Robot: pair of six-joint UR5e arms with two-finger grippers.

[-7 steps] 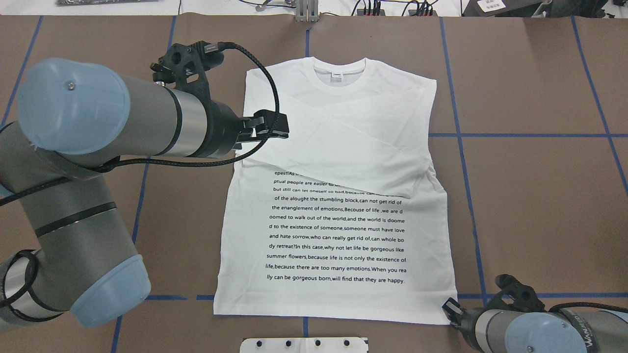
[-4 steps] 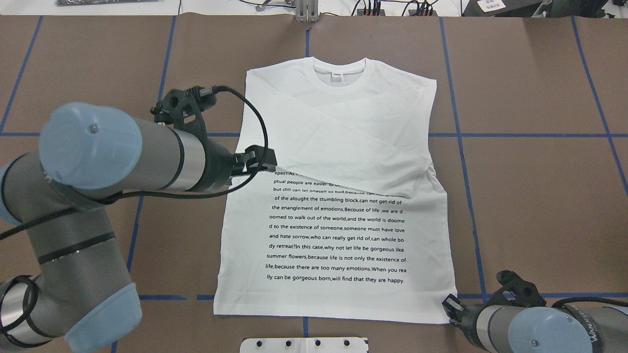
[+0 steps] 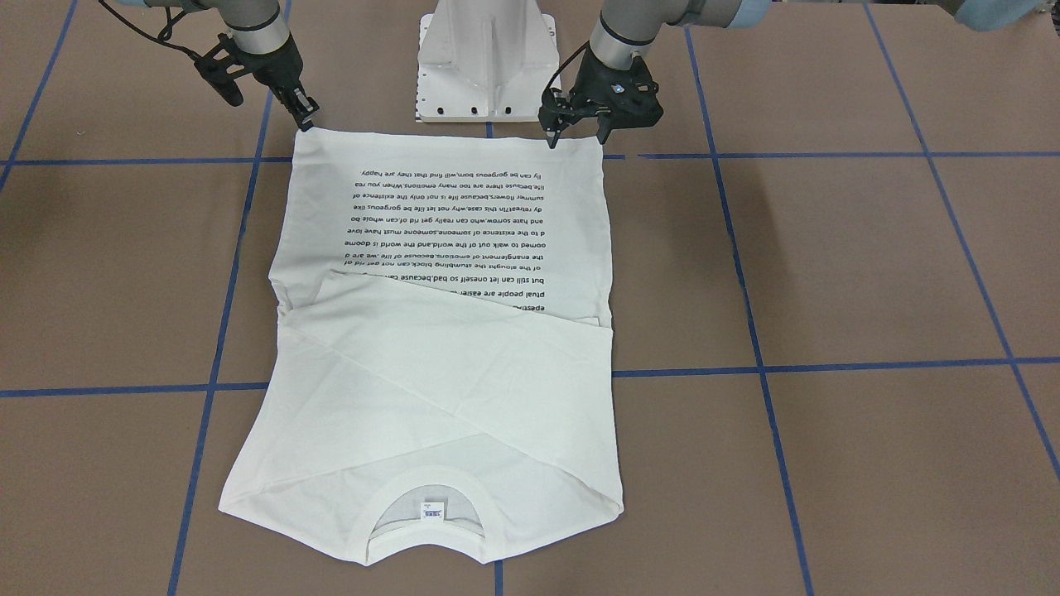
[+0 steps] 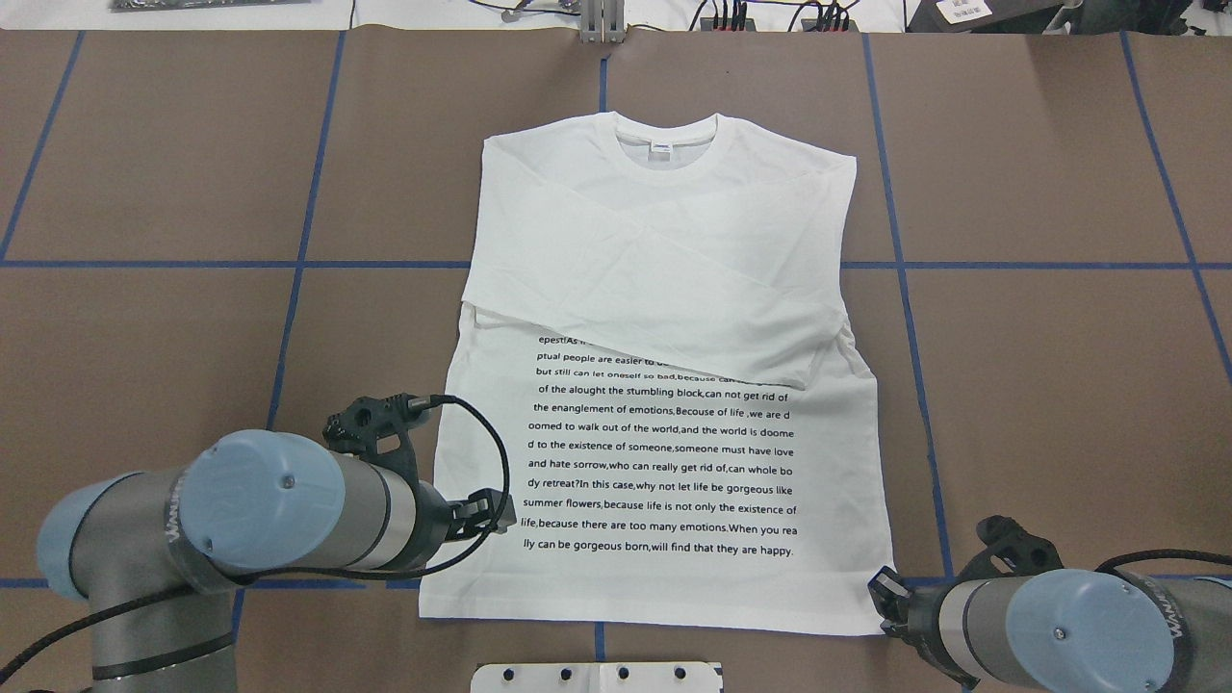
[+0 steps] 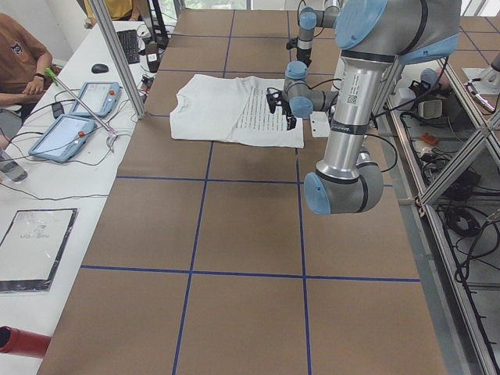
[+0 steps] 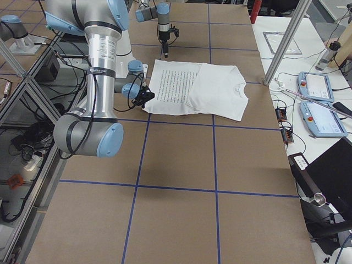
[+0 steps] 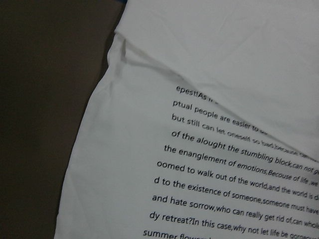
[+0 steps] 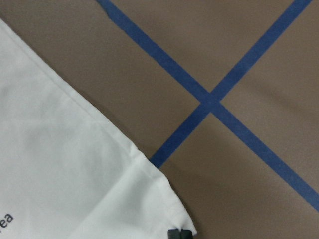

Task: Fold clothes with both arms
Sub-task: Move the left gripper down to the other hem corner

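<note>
The white shirt lies flat and printed side up, with both sleeves crossed over the chest and the neck label at the far end. My left gripper hangs open over the shirt's left edge near the hem, its fingertips clearly apart. The left wrist view shows the shirt, its print and the table beside it. My right gripper looks shut, its tip at the shirt's right hem corner. I cannot tell whether it pinches cloth.
The white pedestal base stands just behind the hem. Blue tape lines cross the brown table. Beyond the table's far edge a desk carries tablets, and a person sits there.
My left arm has swung back from the folded sleeve, along the shirt's left edge, to near the hem. The right arm shifted only slightly. The shirt lies as before.
</note>
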